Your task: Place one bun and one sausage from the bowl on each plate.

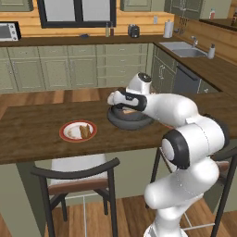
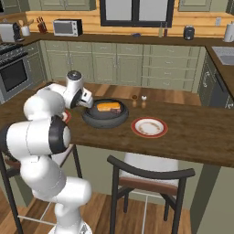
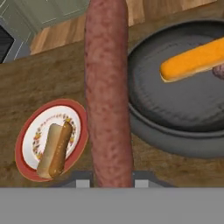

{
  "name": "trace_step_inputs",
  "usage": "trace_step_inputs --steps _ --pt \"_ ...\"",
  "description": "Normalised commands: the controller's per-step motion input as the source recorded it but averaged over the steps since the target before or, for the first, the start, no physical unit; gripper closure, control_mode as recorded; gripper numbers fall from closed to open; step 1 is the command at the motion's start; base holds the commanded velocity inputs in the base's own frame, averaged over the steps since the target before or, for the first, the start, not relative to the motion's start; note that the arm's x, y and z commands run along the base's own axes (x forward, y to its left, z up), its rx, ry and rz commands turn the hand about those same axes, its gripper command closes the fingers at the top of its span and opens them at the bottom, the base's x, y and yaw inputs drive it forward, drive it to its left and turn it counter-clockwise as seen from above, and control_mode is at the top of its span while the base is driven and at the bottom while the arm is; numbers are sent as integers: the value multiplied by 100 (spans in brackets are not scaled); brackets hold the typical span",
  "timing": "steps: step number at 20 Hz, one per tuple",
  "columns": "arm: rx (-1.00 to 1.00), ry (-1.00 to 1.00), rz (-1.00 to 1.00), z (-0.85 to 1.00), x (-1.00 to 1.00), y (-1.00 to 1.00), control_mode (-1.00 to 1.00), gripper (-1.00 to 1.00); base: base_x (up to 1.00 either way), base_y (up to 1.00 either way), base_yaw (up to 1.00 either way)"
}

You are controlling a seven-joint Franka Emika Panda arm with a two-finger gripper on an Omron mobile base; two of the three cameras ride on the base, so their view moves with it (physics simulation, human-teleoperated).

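The gripper is clamped on a sausage, lifted just beside the bowl, probably for the filled plate; one bun remains inside the bowl.

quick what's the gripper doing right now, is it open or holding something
Gripper: shut on a sausage, held above the counter between the filled plate and the bowl.
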Motion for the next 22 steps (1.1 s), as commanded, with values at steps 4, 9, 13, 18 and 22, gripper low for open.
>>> trace_step_inputs --steps 4,9,13,18,22 --pt "0 11 6 78 -35 100 -100 100 0 0 0" --pt "0 27 6 -18 -24 100 -100 100 0 0 0" --pt "-6 24 0 -70 4 100 -100 100 0 0 0" --pt "-15 26 0 -68 44 96 -100 100 0 0 0" --pt "-20 10 0 -34 35 29 -100 100 0 0 0"
